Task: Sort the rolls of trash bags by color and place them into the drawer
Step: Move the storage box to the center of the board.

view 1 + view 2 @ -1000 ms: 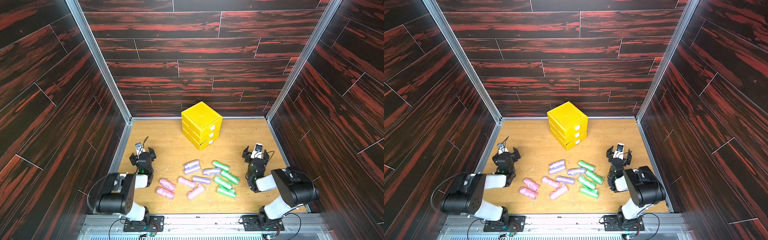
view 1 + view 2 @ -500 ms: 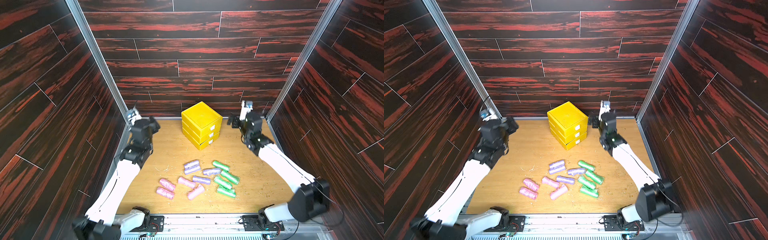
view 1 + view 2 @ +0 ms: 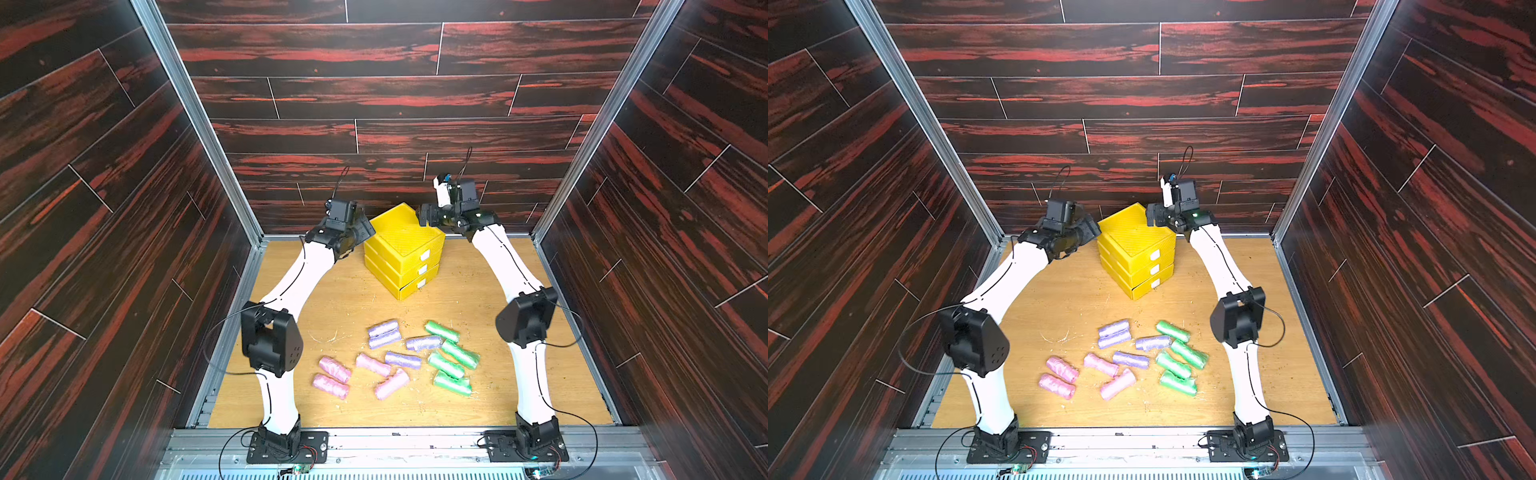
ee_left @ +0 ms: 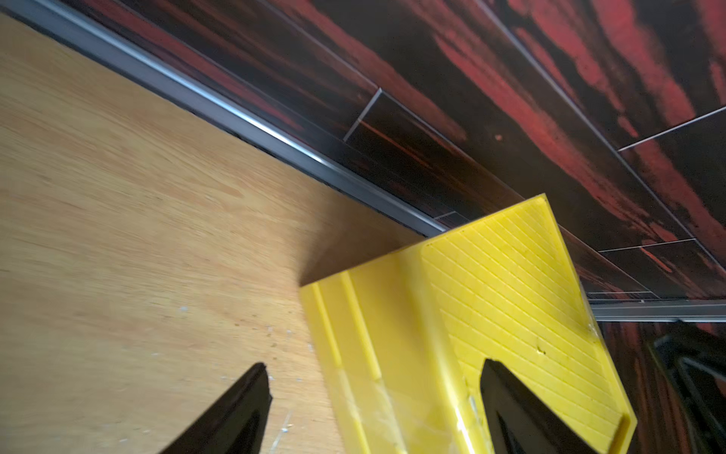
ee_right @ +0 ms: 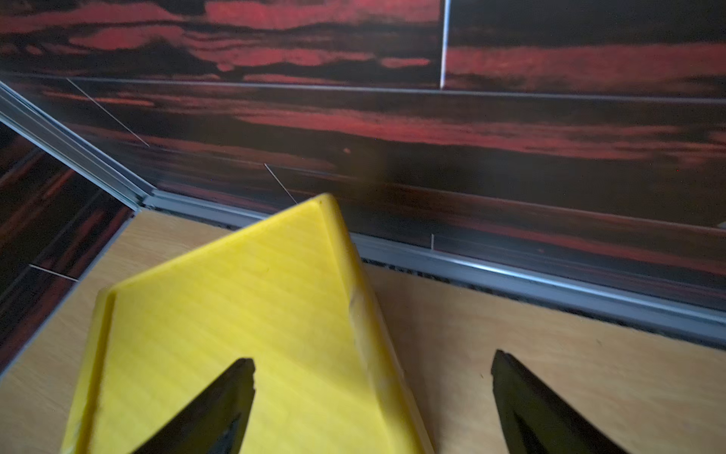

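Nothing stowed yet: all twelve rolls (image 3: 402, 360) lie loose on the near table (image 3: 332, 299), while my left gripper (image 4: 373, 365) and right gripper (image 5: 371, 357), both spread wide and empty, flank the far yellow drawer chest (image 3: 405, 237).

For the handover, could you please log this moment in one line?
left end effector: open, over drawer edge | right end effector: open, over drawer edge | rolls: all on table
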### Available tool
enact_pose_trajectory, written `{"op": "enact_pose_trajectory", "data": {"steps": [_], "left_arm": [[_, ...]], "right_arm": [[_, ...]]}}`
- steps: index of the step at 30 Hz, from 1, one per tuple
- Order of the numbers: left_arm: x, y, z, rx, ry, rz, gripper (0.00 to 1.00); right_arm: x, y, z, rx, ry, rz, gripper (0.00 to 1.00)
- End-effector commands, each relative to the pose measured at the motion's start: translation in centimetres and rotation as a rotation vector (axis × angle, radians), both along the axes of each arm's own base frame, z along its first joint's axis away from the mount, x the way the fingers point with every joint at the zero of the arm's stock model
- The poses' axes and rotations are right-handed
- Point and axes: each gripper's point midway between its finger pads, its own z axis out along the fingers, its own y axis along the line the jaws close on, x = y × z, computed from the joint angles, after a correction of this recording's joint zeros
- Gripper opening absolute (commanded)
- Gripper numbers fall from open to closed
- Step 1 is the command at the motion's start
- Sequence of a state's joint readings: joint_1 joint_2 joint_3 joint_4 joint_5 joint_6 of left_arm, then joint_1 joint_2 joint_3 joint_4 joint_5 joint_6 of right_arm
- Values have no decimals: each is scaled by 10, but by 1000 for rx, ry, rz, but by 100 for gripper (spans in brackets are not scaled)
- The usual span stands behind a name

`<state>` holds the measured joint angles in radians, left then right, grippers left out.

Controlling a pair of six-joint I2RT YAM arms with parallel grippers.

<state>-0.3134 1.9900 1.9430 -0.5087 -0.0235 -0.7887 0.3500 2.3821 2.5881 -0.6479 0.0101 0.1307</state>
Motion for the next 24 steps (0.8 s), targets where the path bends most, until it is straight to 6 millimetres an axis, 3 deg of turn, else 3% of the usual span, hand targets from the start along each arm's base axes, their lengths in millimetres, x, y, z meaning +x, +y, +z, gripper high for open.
{"op": "enact_pose_trajectory", "data": {"steps": [1,7,17,21,24], "left_arm": [[7,-25,16,-97,-6,-46,88],[16,-43,-5,-81,68,-80,88],[12,-40,-32,9,187,-109,81],[11,-40,-44,34,231,-146,78],[5,-41,-53,49,268,-178,75]], "right_arm": [[-4,2,-31,23,120,69,95],[-15,14,-67,37,200,204,88],[-51,20,-76,46,303,313,54],[-66,25,-79,79,356,356,47],[-82,41,-84,102,399,421,47]]}}
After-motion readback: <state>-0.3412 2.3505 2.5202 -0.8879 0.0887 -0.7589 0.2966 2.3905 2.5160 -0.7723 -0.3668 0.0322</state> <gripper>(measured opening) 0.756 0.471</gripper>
